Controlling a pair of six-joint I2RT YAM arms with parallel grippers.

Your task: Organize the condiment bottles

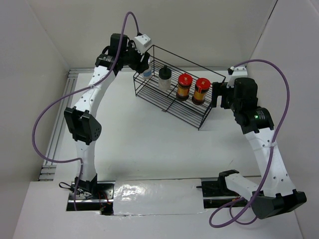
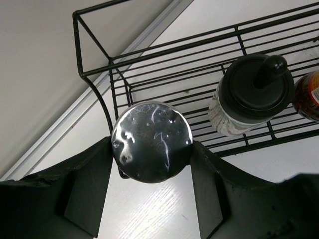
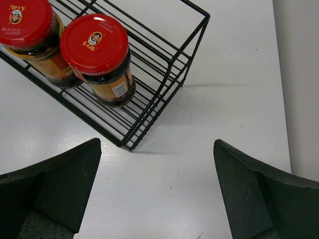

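Observation:
A black wire rack stands at the back of the table. In it stand a pale black-capped jar and two red-capped jars with yellow labels. My left gripper is shut on the white jar with a grey cap and blue label at the rack's left end. In the left wrist view the fingers press both sides of the shiny cap, with the black-capped jar to its right. My right gripper is open and empty over bare table beside the rack's right end. Both red caps show there.
White walls enclose the table on the left, back and right. A metal rail runs along the left edge. Purple cables loop beside both arms. A shiny white sheet lies between the arm bases.

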